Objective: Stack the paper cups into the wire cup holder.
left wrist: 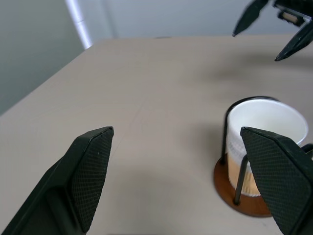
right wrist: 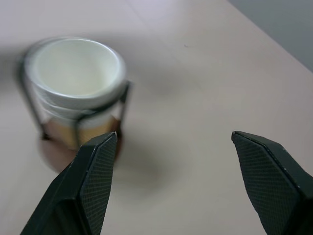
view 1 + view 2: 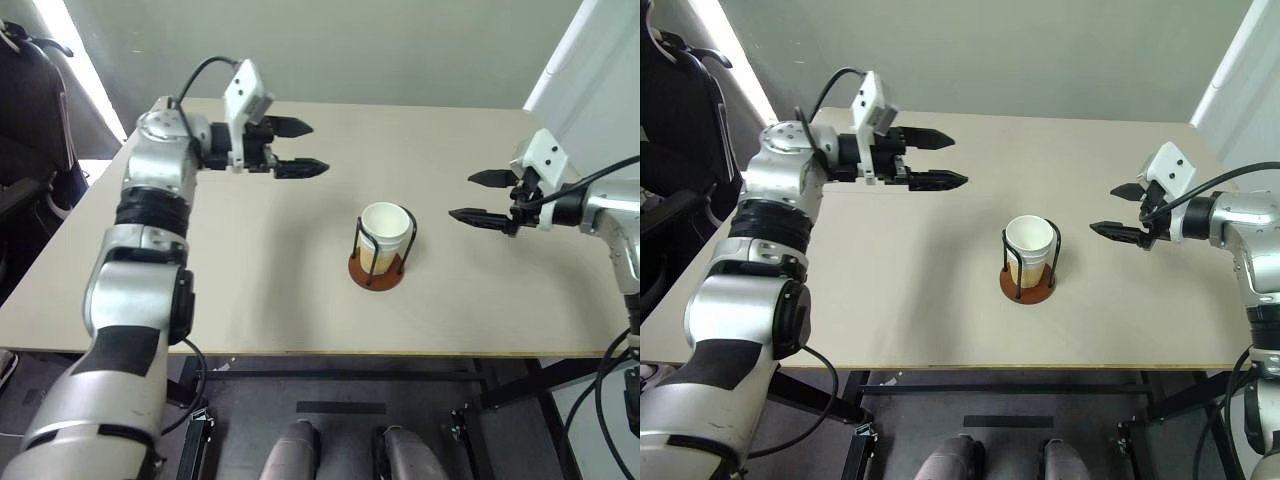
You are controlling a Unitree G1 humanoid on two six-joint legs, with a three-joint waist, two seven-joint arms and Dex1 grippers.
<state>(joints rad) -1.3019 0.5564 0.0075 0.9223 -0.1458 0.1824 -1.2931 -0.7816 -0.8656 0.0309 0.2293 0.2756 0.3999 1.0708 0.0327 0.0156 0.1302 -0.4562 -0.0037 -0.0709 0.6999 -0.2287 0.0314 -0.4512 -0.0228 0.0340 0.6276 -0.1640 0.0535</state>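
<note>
Currently one wire cup holder (image 3: 377, 262) stands on the surface (image 3: 250, 290), slightly right of centre and toward the near half. Inside it sit the paper cups (image 3: 386, 232), nested into a single stack; stacked rim lines show in the right wrist view, at least two, but the exact count cannot be told from these views.

Appearance: top cup has a white rolled rim and a white inside, empty. The outside is pale yellow-tan, visible low in the stack between the wires. The stack is upright and tapered, narrower at the bottom.

Holder: a flat round reddish-brown disc base, with thin black wire loops rising upright to about rim height and wrapping close around the stack.

Surface: flat, matte, pale beige, with a lighter edge along the near side.

Two grippers. Left gripper (image 3: 295, 147): jaws wide open, holding nothing, above the surface to the far left of the holder, well apart from it. Right gripper (image 3: 482, 197): jaws open, holding nothing, to the right of the holder, near but not touching. Fingers (image 1: 93, 171) are black, wedge-shaped, with finely cross-hatched pads.
</note>
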